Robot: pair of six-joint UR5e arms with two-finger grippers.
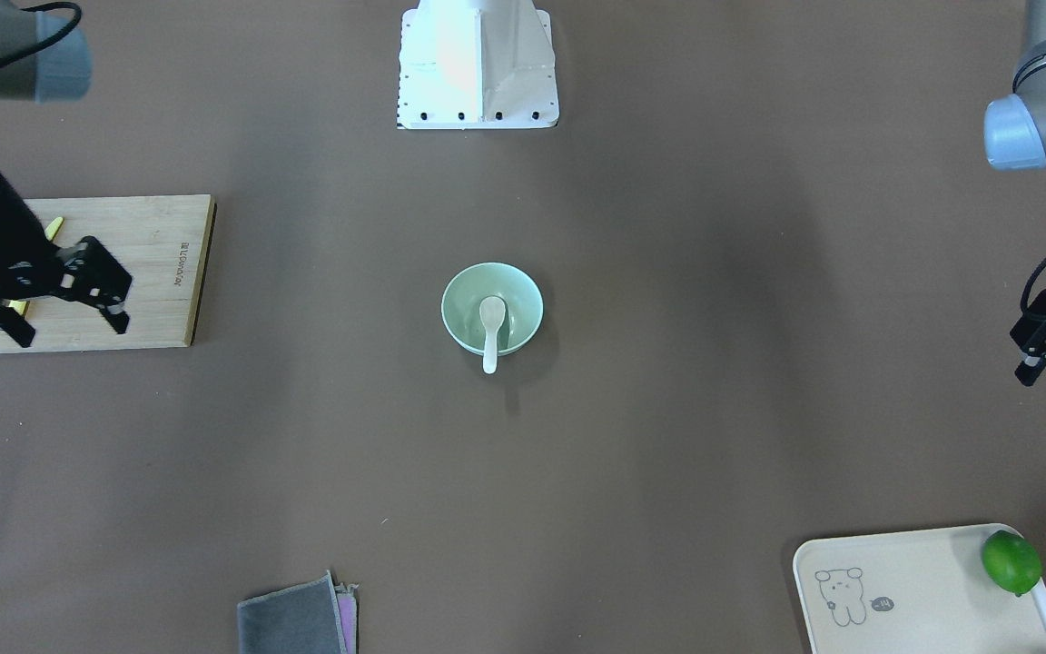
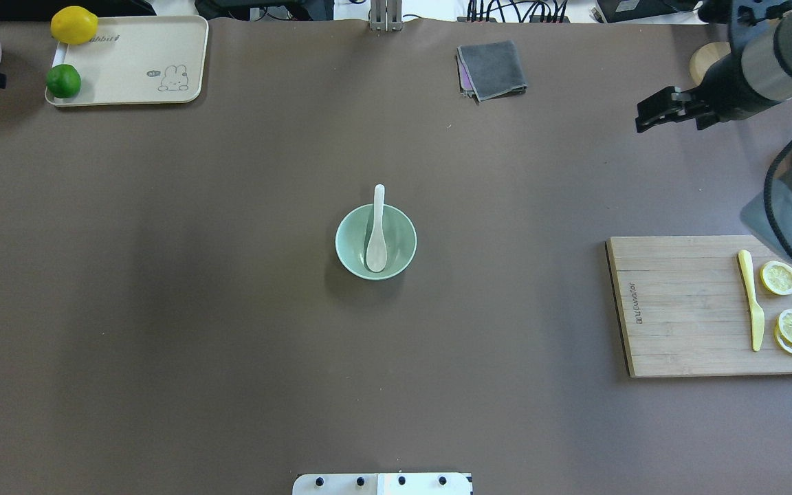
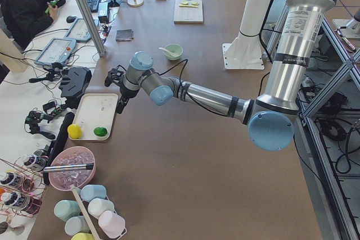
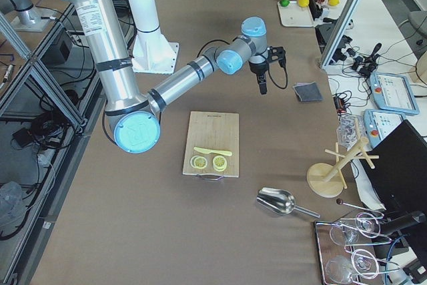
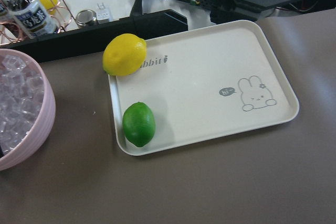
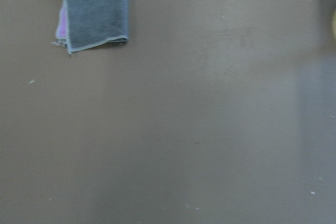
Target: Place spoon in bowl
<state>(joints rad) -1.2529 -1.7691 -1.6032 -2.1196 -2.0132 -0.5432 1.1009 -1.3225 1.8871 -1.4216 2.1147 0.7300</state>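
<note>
The white spoon (image 1: 491, 331) lies in the mint-green bowl (image 1: 461, 295) at the table's middle. Its scoop is inside and its handle rests on the rim, sticking out on the side away from the robot. Both also show in the overhead view, the spoon (image 2: 377, 234) and the bowl (image 2: 399, 237). My right gripper (image 1: 69, 327) is open and empty above bare table between the wooden cutting board (image 1: 151, 272) and the grey cloth, far from the bowl. My left gripper (image 1: 1042, 352) is at the table's other end near the tray. Its two visible fingers are spread apart, so it looks open and empty.
The cutting board (image 2: 678, 309) holds a yellow plastic knife (image 2: 750, 302) and lemon slices (image 2: 779, 278). A cream tray (image 2: 135, 62) carries a lemon (image 2: 74, 25) and a lime (image 2: 63, 81). A folded grey cloth (image 2: 492, 69) lies at the far edge. A pink bowl of ice (image 5: 21, 108) stands beside the tray.
</note>
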